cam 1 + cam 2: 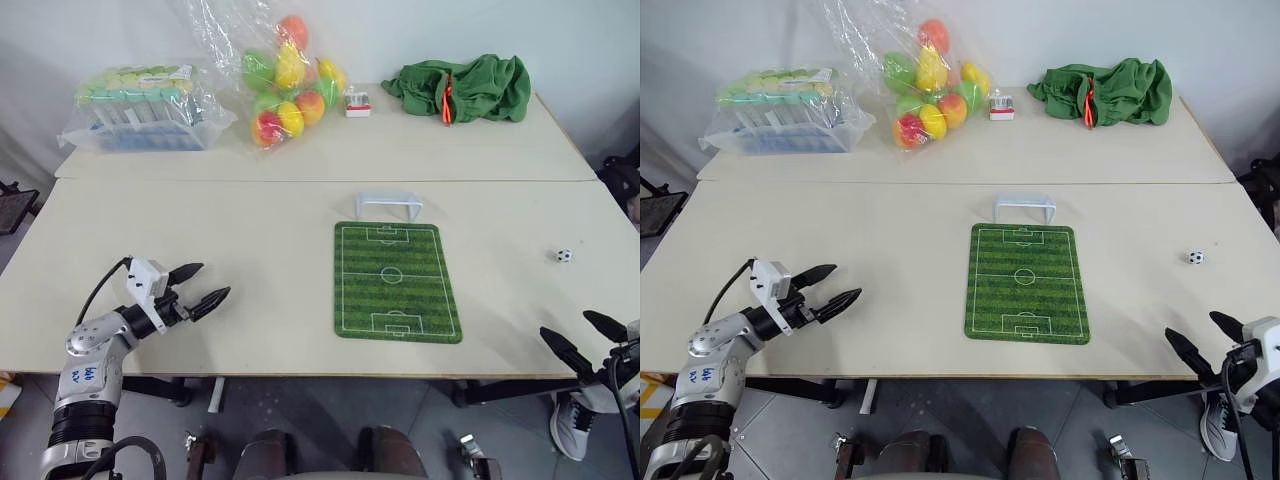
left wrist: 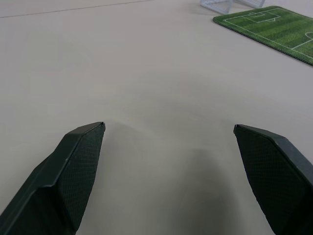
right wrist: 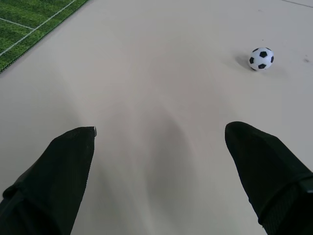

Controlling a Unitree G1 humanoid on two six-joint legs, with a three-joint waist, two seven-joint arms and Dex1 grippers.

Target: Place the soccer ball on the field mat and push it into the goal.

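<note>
Tiny black-patched white soccer ball point(image 3: 261, 58)

The field mat point(image 3: 29, 24) and goal point(image 2: 217, 6) are cut off by the left wrist picture's edges.

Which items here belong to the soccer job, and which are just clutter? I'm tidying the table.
Job: soccer ball, field mat, goal.
Lying about: bag of toy fruit, bagged plastic box, green cloth, small red-and-white box.
</note>
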